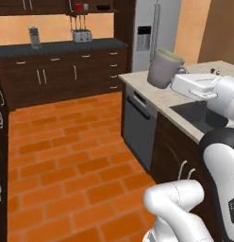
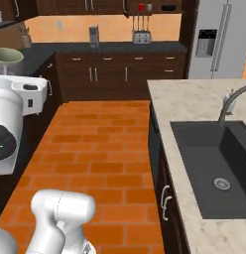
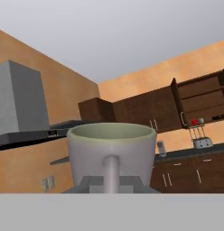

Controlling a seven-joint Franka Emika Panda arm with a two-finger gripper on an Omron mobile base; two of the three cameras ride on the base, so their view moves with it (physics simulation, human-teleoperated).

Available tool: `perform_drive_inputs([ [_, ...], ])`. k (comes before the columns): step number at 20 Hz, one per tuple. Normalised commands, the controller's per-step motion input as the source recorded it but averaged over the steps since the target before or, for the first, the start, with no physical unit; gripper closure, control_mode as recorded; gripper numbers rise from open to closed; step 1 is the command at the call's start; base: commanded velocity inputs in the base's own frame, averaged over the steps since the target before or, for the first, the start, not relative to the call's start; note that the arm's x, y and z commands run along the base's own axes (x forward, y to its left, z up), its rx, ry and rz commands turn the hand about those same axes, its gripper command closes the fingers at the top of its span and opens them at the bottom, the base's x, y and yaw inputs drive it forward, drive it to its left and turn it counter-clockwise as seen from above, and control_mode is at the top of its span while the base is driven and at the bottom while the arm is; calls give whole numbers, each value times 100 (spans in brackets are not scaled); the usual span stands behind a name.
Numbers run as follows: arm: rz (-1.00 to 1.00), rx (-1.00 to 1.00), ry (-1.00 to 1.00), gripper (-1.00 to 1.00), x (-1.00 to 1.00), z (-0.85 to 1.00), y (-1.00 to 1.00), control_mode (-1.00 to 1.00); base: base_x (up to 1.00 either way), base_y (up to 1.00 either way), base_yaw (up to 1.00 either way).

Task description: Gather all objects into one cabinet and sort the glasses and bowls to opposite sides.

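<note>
Task partly complete: the gripper (image 1: 178,80) is pinching an off-white mug (image 1: 163,67) by its handle, carried aloft above the floor, while the red mug (image 3: 194,122) and black bowl (image 3: 217,117) already sit in the open cabinet (image 3: 202,101).

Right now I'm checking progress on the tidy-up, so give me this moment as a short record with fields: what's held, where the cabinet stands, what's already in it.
held: off-white mug, upright, gripped by its handle
gripper: gripper shut on the mug, raised above the floor
target: open wall cabinet on the far wall, door swung open
on its shelf: red mug, another off-white mug, black bowl
below it: toaster on the dark counter
nearby: sink in the island
</note>
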Motion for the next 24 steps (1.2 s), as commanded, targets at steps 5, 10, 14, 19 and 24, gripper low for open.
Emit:
perform_drive_inputs([
  [5, 0, 0, 0, 100, 0, 0, 0, 100, 100, 26, -3],
  [10, 0, 0, 0, 100, 0, 0, 0, 100, 100, 54, 7],
  [14, 0, 0, 0, 100, 0, 0, 0, 100, 100, 11, 10],
  [19, 0, 0, 0, 100, 0, 0, 0, 100, 100, 24, 14],
  [24, 0, 0, 0, 100, 0, 0, 0, 100, 100, 18, 15],
])
